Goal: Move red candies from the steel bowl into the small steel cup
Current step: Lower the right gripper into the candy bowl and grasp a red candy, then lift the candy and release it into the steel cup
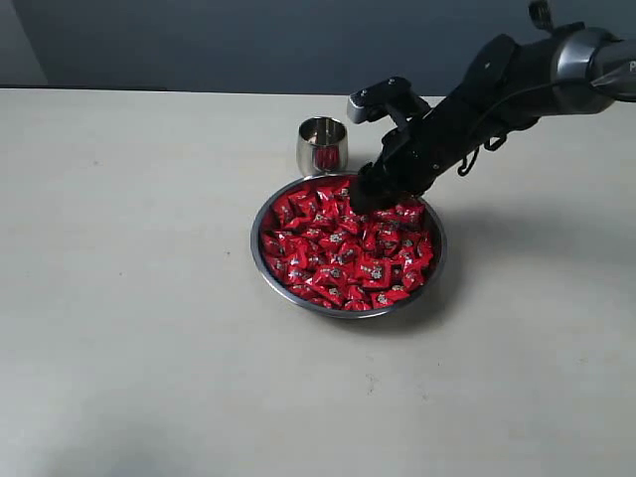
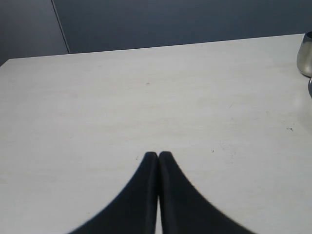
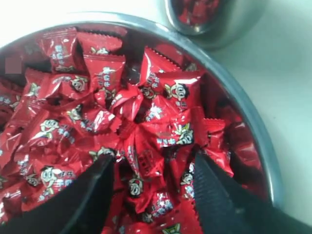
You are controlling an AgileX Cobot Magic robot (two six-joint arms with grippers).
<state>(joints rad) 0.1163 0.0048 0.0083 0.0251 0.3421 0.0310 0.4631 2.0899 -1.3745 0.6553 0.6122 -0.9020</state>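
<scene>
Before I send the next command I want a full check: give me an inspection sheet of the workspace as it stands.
Surface: pale table, faint specks.
Job's things: steel bowl heaped with red candies; small steel cup upright beside the bowl's far rim, red showing inside.
Clutter: nothing seen.
Grippers: right gripper open, tips down among the candies; left gripper shut over bare table.
Cables: black cable looping off the right arm.
Surroundings: dark grey wall behind the table.

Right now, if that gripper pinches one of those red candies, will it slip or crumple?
Probably slippery: the red candies have glossy wrappers. Their thin crimped ends would likely crumple. Heaped loosely in the steel bowl, neighbours may shift or come along.
</scene>
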